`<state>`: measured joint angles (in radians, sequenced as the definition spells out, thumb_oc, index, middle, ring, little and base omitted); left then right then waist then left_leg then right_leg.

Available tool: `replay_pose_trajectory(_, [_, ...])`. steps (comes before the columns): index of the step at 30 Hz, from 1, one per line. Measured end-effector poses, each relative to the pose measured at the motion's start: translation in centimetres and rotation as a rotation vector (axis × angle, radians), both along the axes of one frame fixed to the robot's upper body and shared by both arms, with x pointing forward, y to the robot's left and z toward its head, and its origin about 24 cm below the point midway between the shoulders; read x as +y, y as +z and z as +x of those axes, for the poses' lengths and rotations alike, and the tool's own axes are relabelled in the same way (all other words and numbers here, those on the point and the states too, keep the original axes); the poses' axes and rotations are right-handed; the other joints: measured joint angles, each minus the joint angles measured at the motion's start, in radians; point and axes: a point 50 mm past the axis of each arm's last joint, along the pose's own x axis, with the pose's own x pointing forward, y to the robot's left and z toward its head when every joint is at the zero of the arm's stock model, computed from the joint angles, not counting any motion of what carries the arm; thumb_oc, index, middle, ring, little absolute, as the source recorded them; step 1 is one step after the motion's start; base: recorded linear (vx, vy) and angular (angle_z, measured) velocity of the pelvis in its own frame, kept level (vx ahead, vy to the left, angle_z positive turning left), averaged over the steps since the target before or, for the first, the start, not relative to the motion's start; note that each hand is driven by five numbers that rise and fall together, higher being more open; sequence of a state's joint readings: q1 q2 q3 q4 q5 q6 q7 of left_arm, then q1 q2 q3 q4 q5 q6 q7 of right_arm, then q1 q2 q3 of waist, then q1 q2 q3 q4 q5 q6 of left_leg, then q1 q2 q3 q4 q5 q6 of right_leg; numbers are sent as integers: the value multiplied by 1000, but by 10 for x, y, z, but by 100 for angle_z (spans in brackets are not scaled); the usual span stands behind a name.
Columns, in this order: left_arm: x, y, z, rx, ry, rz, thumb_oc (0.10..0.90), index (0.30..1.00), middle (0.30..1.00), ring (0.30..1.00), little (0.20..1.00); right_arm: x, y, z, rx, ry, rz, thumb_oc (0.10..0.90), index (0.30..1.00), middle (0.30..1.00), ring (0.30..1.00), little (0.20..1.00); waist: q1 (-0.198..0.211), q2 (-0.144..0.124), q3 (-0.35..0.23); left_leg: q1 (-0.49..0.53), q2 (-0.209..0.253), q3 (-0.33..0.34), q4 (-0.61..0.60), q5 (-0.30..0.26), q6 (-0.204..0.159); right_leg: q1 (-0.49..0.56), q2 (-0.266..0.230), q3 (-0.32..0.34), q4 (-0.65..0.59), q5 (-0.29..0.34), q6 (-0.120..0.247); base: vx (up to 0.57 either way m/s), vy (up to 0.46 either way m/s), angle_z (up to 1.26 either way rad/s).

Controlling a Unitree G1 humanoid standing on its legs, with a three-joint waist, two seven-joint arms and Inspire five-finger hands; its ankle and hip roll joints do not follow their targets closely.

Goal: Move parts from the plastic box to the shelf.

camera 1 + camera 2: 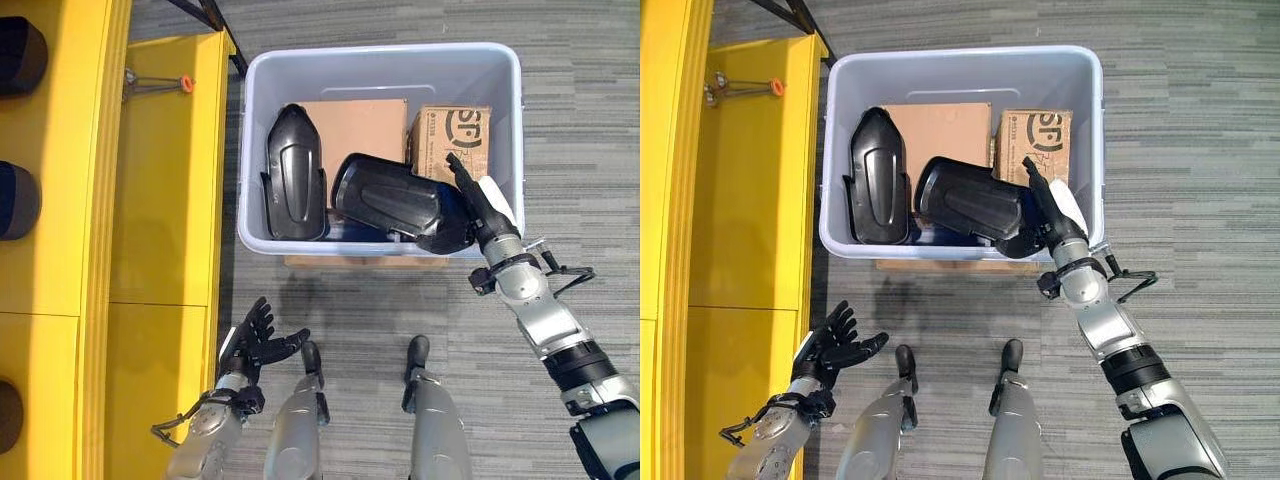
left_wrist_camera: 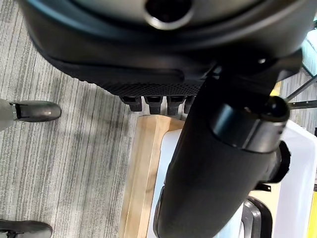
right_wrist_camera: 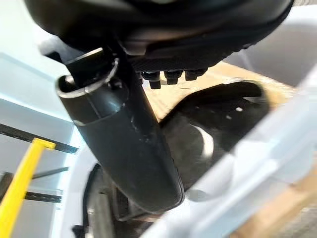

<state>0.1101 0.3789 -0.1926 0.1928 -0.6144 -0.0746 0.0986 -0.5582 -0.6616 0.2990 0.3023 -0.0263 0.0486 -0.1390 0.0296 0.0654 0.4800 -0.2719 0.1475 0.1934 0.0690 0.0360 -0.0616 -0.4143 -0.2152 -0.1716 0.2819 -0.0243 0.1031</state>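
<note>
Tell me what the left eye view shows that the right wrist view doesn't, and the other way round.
Left eye view alone: the yellow shelf, the open left hand well above the floor, the upright black part and the printed carton. Right wrist view alone: a close look along the thumb, and a yellow bar. Both: the right hand reaching into the plastic box at the tilted black part, cardboard behind.

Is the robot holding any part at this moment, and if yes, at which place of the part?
The right hand reaches into the plastic box at the near end of a black part; a closed grip cannot be confirmed. The left hand is open, empty.
</note>
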Motion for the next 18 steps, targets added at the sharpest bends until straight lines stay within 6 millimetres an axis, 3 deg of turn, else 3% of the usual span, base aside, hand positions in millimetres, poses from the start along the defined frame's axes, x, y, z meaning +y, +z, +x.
replay_pose_trajectory(7, [-1,2,3,-13,-5,-1,900,1000,1000,1000,1000,-8,2,1,-9,-15,-37,900,1000,1000,1000,1000,-1,2,6,-19,0,-2,2,7,-5,-35,-3,4,39,-15,-8,1,-22,1])
replay_pose_trajectory(18, [-2,4,4,-28,-4,-2,900,1000,1000,1000,1000,-9,37,10,-111,20,-155,900,1000,1000,1000,1000,0,2,13,-94,0,-16,10,43,-9,-140,-9,12,123,-32,-24,8,-30,3])
